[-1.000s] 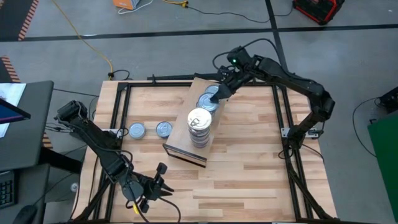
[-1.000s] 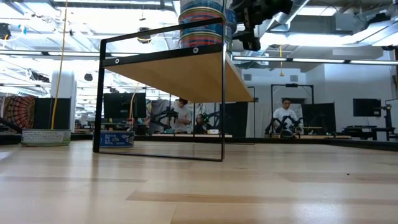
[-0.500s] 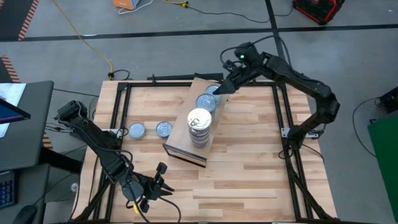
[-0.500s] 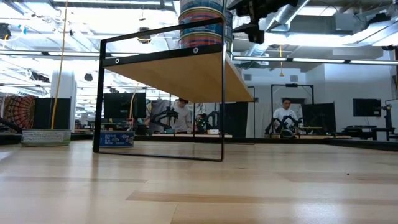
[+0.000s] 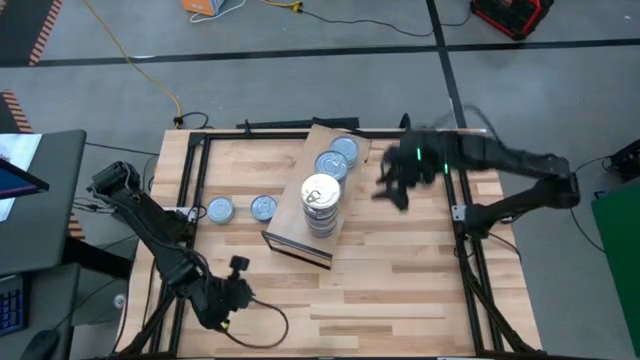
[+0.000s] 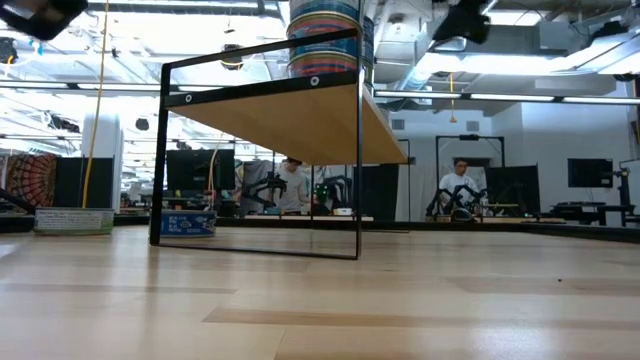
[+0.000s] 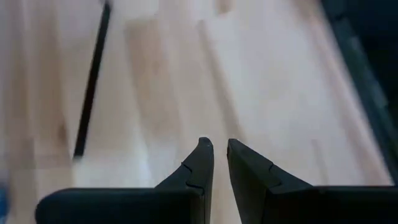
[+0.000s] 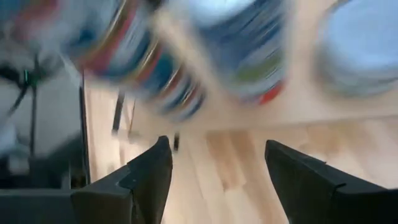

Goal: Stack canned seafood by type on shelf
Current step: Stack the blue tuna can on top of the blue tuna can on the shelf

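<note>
Right gripper (image 5: 392, 190), released and empty at the shelf's (image 5: 290, 240) three o'clock, is needing a centred approach to the two loose tins (image 5: 240, 209) on the worktop (image 5: 400, 280); left gripper (image 5: 232, 290) is moving clenched.

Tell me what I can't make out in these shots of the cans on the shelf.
- How many cans are in the tall stack: the high view looks straight down on it, and the low view's top edge cuts it off.
- Can labels: smeared by motion in the right wrist view.
- Right pincer: blurred in the high view; empty and open in its own wrist view.
- Two cans left of the shelf: too small to read.
</note>
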Robot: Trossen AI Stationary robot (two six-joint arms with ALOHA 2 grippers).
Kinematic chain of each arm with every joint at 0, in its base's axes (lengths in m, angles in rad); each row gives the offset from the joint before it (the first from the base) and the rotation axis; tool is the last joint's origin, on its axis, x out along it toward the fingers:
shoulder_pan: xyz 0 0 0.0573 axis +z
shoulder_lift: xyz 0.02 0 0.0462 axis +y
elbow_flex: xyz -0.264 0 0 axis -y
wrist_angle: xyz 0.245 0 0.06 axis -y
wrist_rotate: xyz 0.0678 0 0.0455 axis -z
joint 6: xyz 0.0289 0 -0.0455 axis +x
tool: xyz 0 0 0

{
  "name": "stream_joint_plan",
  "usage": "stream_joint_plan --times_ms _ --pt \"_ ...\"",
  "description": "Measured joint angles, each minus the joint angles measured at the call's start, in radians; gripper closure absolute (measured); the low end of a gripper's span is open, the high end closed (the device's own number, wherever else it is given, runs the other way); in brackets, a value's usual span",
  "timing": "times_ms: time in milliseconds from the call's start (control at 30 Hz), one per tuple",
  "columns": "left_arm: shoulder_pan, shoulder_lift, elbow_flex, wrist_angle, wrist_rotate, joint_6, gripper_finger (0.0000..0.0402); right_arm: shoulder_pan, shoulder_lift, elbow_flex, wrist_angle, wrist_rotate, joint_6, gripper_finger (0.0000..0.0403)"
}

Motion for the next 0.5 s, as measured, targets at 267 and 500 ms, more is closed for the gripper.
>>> stream_joint_plan --times_ms 267,500 --pt "0.023 0.000 0.000 -0.151 -0.087 -0.149 0.0356 0.436 -0.077 -0.357 0.470 0.416 0.080 0.0121" --pt "0.086 -0.014 -0.003 -0.320 -0.083 -0.294 0.0356 0.665 -0.033 -0.498 0.889 0.784 -0.073 0.0121"
